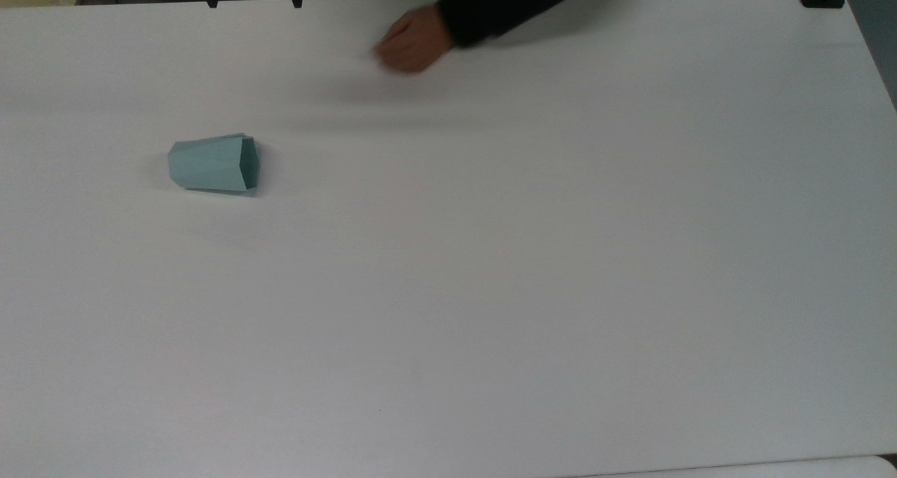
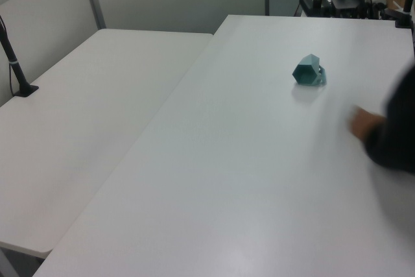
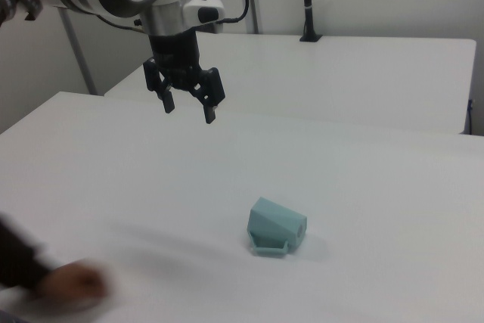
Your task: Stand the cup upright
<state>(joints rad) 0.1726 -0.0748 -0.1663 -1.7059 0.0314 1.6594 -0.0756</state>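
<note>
Cup (image 3: 276,226), pale teal, faceted, lying on its side on white table (image 3: 393,187), rim tab resting against the tabletop. Gripper (image 3: 189,111) spread wide, fingers (image 3: 209,113) holding nothing, suspended above the table, well apart from cup, up and toward the right view's left. Person's hand (image 1: 413,40) in dark sleeve (image 1: 504,1) near table's far edge in the top view, apart from cup.

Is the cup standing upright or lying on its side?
On its side: the cup lies on the table, its open rim facing sideways.
</note>
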